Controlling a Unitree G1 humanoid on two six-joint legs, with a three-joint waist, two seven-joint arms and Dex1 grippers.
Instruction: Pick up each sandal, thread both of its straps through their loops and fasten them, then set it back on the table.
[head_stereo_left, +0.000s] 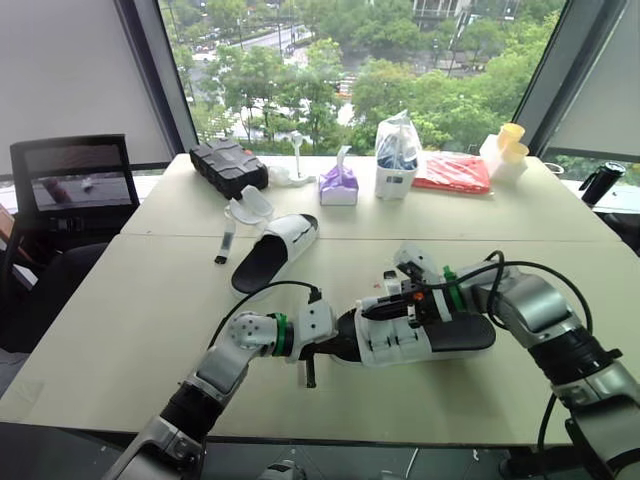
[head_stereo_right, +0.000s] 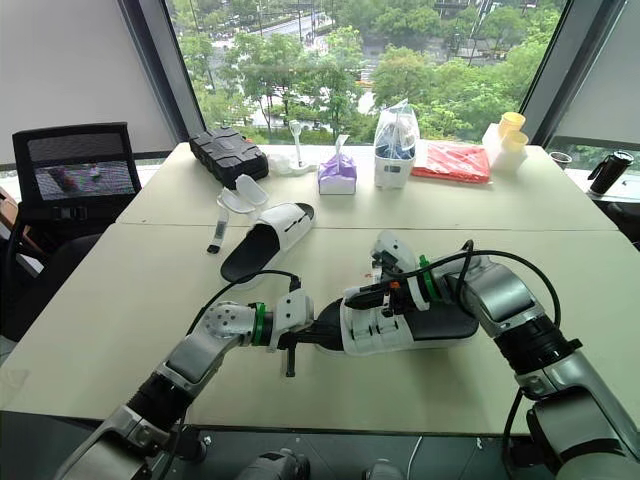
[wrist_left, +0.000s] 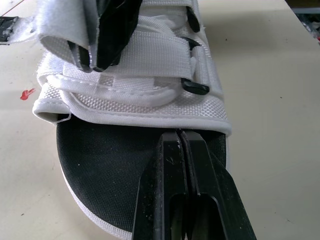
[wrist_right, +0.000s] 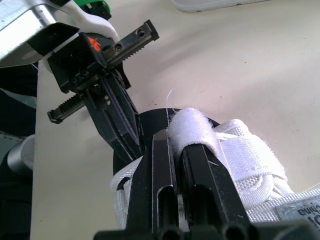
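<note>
The near sandal (head_stereo_left: 440, 335), with a black sole and white straps, lies on the table in front of me. My left gripper (head_stereo_left: 350, 345) is shut, and its tips (wrist_left: 181, 136) rest on the black insole at the toe end, just below the white upper. My right gripper (head_stereo_left: 385, 308) reaches in from the right and is shut on the curled end of a white strap (wrist_right: 192, 124) above the upper. A second sandal (head_stereo_left: 275, 250) lies farther back on the left, with its straps (head_stereo_left: 245, 205) spread loose beside it.
Along the table's far side stand a black case (head_stereo_left: 228, 165), a purple tissue pack (head_stereo_left: 338, 185), a clear bag (head_stereo_left: 397, 155), a red packet (head_stereo_left: 452, 172) and yellow cups (head_stereo_left: 512, 140). A black chair (head_stereo_left: 75, 185) stands at the left.
</note>
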